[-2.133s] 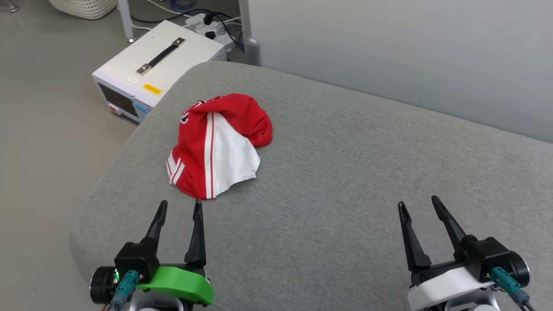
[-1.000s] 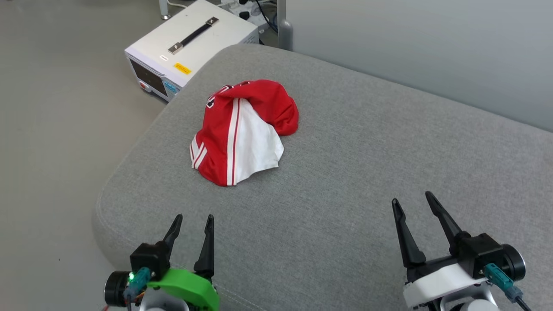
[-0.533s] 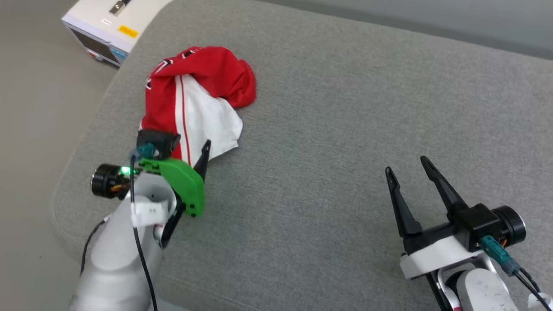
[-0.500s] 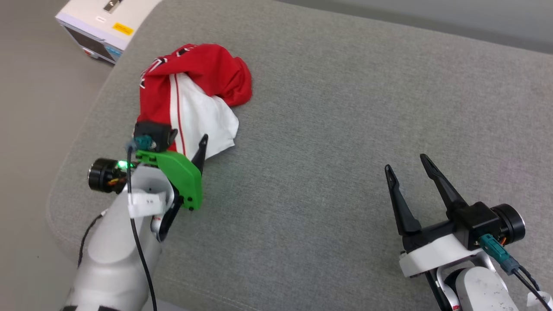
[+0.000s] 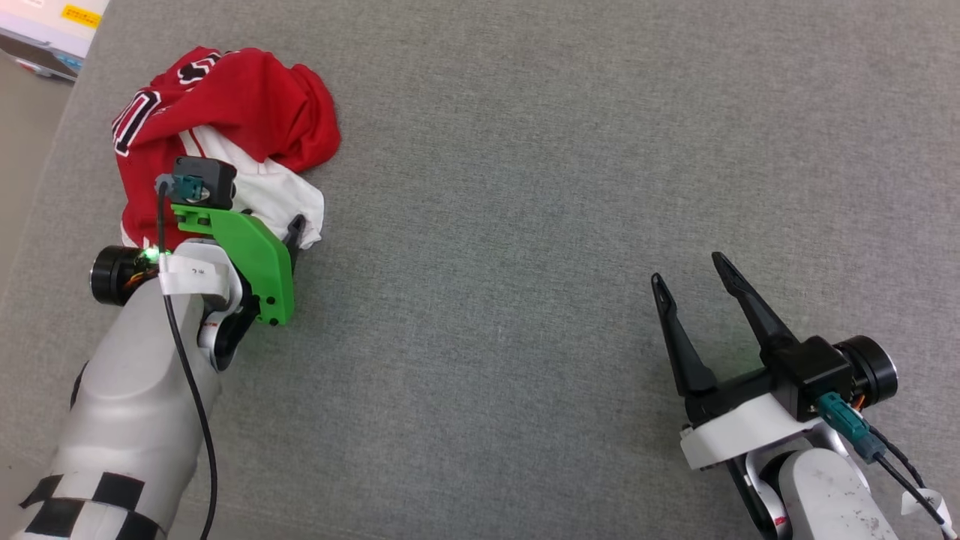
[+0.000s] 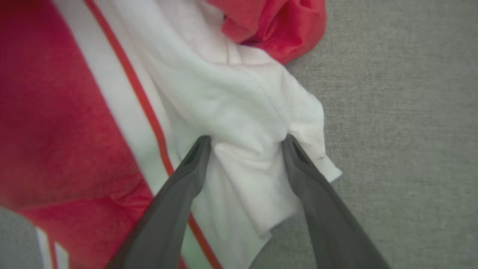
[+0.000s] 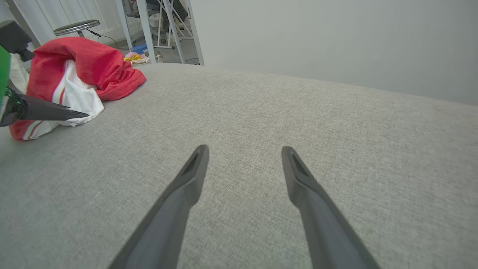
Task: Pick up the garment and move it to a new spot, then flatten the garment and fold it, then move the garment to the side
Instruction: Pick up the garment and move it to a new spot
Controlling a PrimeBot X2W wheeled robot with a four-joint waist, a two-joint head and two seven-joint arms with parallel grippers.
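Note:
The garment (image 5: 225, 105), a red T-shirt with a white sleeve and black-and-white lettering, lies crumpled at the far left of the grey cushion (image 5: 525, 187). My left gripper (image 5: 259, 216) points down onto its near edge. In the left wrist view the left gripper (image 6: 246, 137) is open, and its two fingertips press into the white sleeve (image 6: 231, 93), with a bunch of white fabric between them. My right gripper (image 5: 688, 268) hovers open and holds nothing over bare cushion at the lower right, far from the shirt. The right wrist view shows the garment (image 7: 86, 63) at its far left.
A white equipment box (image 5: 45, 22) sits on the floor beyond the cushion's left edge, which drops off just left of the shirt. In the right wrist view a grey wall (image 7: 336, 37) rises behind the cushion, with metal legs (image 7: 145, 30) and a stool (image 7: 76, 26) beyond.
The head camera has tilted down and the picture has shifted. My left arm has reached forward from the near edge, and its open fingers now rest on the white sleeve. The right gripper has stayed open.

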